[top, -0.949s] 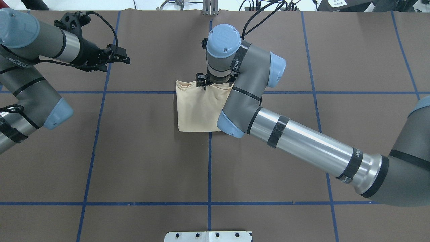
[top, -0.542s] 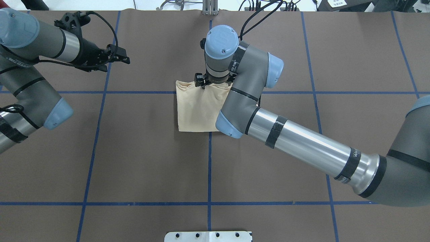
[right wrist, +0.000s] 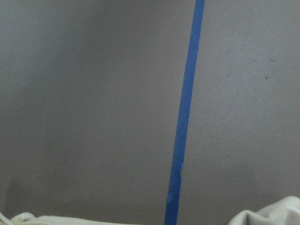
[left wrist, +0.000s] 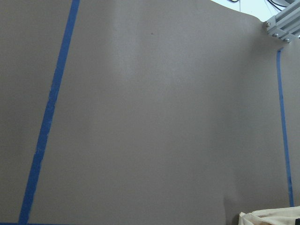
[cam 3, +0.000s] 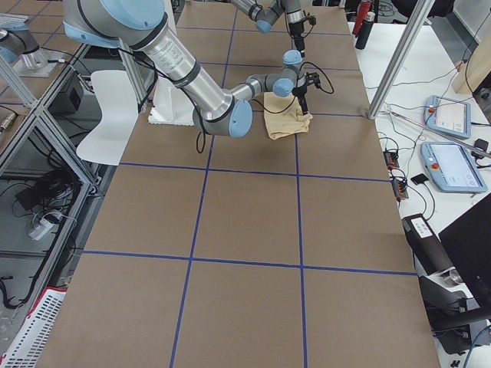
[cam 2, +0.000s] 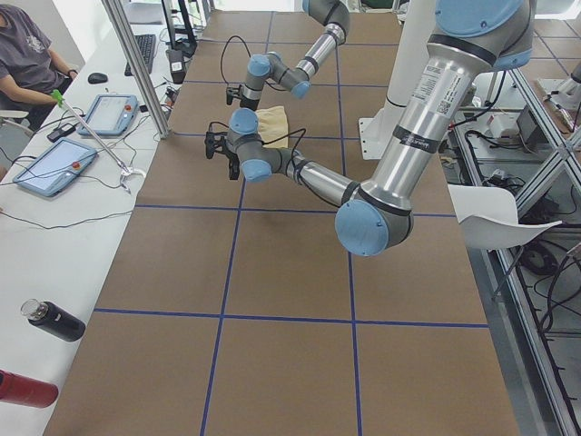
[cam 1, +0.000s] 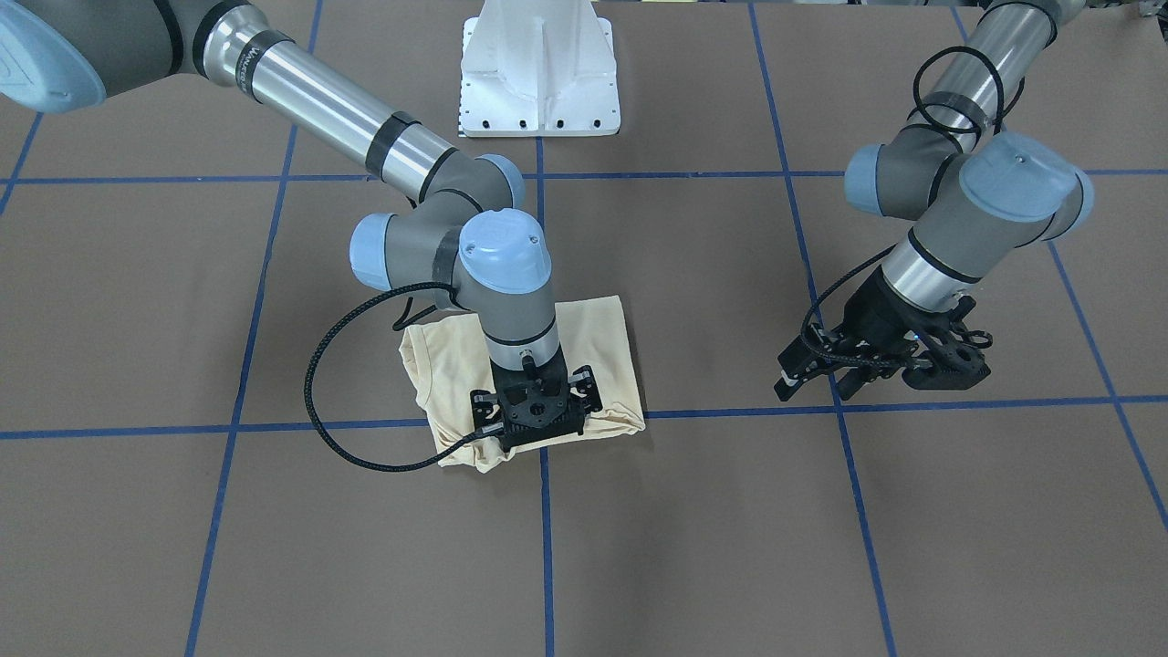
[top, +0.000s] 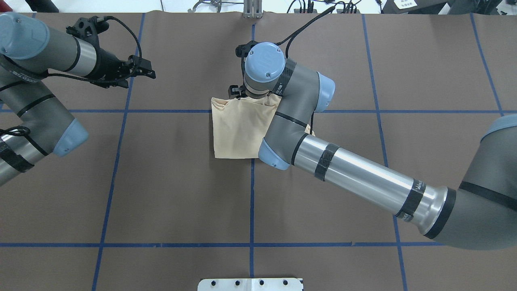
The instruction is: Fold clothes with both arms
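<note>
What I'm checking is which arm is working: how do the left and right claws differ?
The right claw slants down at the shirt's edge; the left claw slants over bare table. The left claw is open; the right claw is open too. Both are black.

Brown table cover (top: pixel 161 182) with blue tape grid (top: pixel 251 202), white chair (cam 2: pixel 499 218) beside it, black bottle (cam 2: pixel 54 321) on the side bench (cam 2: pixel 36 263).

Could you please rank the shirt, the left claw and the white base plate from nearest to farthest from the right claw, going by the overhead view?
1. The shirt, right at the right claw, which sits over its far edge.
2. The left claw, out to the left side.
3. The white base plate, at the view's bottom edge, clearly farthest.
</note>
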`<state>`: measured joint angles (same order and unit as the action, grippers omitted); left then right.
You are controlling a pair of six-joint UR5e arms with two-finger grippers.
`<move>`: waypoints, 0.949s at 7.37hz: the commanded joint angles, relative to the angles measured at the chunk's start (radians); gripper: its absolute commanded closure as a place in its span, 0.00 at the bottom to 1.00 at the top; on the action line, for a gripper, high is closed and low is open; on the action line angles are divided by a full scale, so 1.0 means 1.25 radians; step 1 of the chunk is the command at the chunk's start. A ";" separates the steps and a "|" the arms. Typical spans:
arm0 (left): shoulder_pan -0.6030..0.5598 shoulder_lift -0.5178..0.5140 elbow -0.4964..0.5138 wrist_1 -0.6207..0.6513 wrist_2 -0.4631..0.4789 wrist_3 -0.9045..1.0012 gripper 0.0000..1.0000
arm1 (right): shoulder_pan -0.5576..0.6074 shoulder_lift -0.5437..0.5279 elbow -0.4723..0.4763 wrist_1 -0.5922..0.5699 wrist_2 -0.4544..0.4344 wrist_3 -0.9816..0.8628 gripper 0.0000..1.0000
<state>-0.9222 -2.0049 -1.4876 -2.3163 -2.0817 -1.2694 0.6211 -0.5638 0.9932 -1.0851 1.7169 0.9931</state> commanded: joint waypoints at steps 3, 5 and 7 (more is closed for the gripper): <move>-0.036 0.004 -0.010 -0.002 -0.005 0.094 0.00 | 0.045 0.001 0.077 -0.121 0.039 0.001 0.01; -0.060 0.059 -0.043 -0.005 0.050 0.125 0.00 | 0.075 -0.044 0.250 -0.312 0.044 -0.004 0.01; -0.112 0.114 -0.085 -0.007 0.053 0.184 0.00 | 0.177 -0.104 0.296 -0.343 0.172 -0.008 0.01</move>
<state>-1.0269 -1.8941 -1.5653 -2.3261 -2.0250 -1.0891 0.7570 -0.6372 1.3189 -1.4841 1.8211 0.9860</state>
